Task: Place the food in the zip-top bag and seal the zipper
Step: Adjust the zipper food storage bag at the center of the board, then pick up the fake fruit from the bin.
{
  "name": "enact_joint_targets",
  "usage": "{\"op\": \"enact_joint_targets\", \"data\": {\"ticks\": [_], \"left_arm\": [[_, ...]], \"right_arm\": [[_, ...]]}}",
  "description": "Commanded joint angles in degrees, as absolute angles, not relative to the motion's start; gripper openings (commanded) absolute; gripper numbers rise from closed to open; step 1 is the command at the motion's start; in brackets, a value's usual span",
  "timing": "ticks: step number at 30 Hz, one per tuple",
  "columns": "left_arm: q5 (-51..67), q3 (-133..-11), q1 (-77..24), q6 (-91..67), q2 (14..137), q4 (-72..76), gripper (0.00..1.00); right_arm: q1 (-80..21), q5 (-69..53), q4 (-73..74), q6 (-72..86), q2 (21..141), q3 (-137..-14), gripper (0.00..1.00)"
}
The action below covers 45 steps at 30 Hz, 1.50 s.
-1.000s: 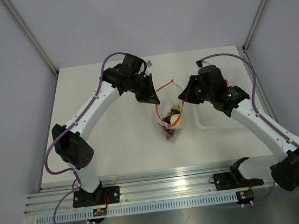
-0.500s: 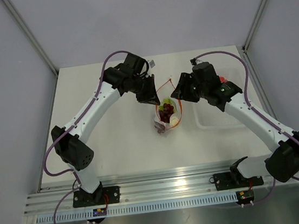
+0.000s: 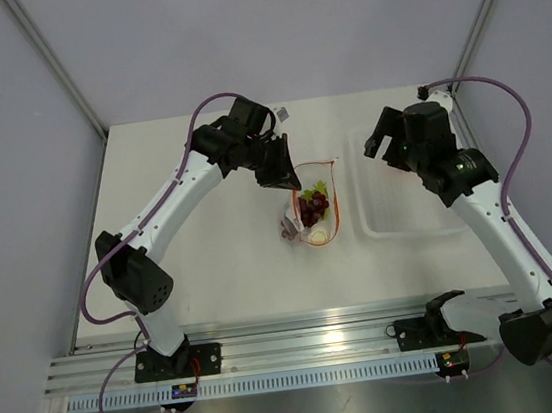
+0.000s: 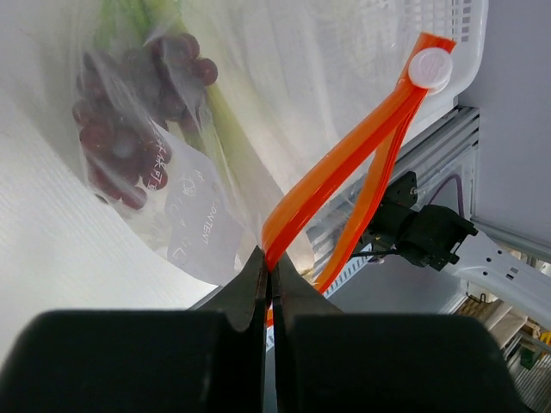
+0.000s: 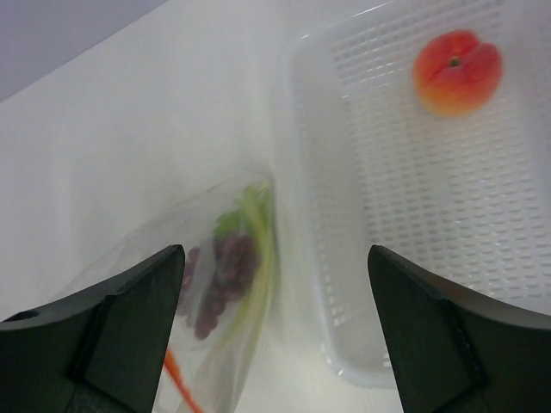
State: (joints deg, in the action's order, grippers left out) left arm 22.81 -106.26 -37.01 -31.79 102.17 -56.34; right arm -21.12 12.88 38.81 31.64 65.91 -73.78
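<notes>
A: Where's the zip-top bag (image 3: pixel 310 217) rn?

B: Mid-table (image 3: pixel 213 265), just left of the clear tray (image 3: pixel 429 223). The left tool (image 3: pixel 279 174) is pinched fully shut on one end of the zipper (image 4: pixel 344 163) and holds that corner up. The rest of the bag sags toward the table. The grapes (image 4: pixel 129 129) and green stalks (image 4: pixel 225 120) are already inside. The peach (image 5: pixel 456 71) isn't; it lies on the tray floor, well apart from the bag.

A: And the right tool (image 5: pixel 275 254)?

B: Jaws wide apart, nothing in them. It hovers over the tray's far-left corner.

A: Vs a sec ago?

B: Back then the right tool was shut at the other side of the bag mouth, w/ the mouth stretched btw both tools. Now it has let go and swung right. The bag still looks about the same size and hangs off the left tool only. The left arm has barely shifted.

A: Handling?

B: The bag is thin, soft film, light and prob. slippery. W/o a second grip the mouth likely collapses. The zipper strip looks like the stiffest bit, so best to pinch there, near an end and clear of the white slider (image 4: pixel 430 67). The peach is round and smooth, so it could roll or bruise; take it across the middle w/ a gentle squeeze. The grapes are soft, so no pressing on the bag body.
</notes>
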Motion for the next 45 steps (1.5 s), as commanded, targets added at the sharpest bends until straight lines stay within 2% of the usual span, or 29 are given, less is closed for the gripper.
{"op": "enact_joint_targets", "data": {"ticks": [1,7,17,38,45], "left_arm": [[25.49,-106.00,-36.74,-33.92,100.55,-51.86,0.00],[26.10,-105.91,-36.74,-35.95,100.72,-50.10,0.00],[28.12,-108.37,-36.74,-35.42,100.55,-50.45,0.00],[31.55,-109.69,-36.83,-35.33,100.90,-49.40,0.00],[31.47,-109.51,-36.83,-35.16,100.99,-49.40,0.00]], "right_arm": [[-14.61,18.55,41.57,31.37,68.72,-73.22,0.95],[-5.20,12.32,37.28,31.90,76.55,-69.88,0.98],[1.21,8.79,29.54,30.15,90.42,-71.98,0.99],[2.46,11.68,17.93,9.86,107.48,-79.45,0.99],[2.46,11.95,16.09,8.00,110.21,-80.24,0.99]]}}
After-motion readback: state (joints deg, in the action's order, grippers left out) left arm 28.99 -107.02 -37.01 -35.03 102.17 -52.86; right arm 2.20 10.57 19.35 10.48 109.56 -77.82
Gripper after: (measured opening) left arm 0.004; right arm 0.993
